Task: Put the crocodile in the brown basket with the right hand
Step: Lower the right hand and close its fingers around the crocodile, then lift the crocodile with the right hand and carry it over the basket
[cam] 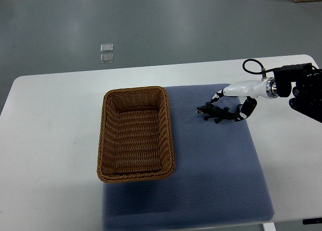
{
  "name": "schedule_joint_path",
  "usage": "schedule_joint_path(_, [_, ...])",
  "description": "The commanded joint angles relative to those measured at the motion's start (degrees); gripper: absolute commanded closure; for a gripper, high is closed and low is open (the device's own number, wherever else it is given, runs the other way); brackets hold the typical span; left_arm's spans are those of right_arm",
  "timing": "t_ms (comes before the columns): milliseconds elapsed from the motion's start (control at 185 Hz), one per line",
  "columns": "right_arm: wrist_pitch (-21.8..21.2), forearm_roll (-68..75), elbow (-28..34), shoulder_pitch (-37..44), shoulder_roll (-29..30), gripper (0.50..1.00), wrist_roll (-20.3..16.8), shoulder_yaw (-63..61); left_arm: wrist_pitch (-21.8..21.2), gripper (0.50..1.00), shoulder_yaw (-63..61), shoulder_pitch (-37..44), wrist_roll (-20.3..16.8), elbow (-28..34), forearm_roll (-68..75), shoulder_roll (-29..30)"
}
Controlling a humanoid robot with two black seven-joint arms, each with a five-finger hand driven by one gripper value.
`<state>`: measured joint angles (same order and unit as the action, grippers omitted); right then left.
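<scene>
right hand [235,101] fingers [246,110] curled around the crocodile [215,112] on the mat [216,170]; the basket [135,174], holding nothing, sits well left of them.

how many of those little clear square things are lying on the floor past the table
2. Both small clear square objects lie on the grey floor beyond the white table's far edge, one directly behind the other, touching or nearly. None appear hidden.
</scene>
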<state>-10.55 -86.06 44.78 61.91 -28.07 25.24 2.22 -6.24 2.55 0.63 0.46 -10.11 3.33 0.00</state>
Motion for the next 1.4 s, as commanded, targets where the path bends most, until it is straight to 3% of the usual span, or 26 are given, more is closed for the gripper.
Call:
schedule_joint_path(0, [0.61,0.02,-0.05,0.06,0.12,0.634,-0.72,0.68,0.0,0.5,0.0,-0.01,-0.02,0.0,-0.08,0.0])
schedule_joint_path(1101, [0.0,0.02,-2.33,1.2,3.02,0.638,-1.86,2.18,0.0,0.5,-0.09,-0.01,-0.02,0.0,-0.08,0.0])
schedule_joint_path(1393, [0.61,-0.07,-3.65,1.2,4.25,0.779,-2.04,2.18,0.0,0.5,-0.09,-0.1,-0.02,0.0,-0.08,0.0])
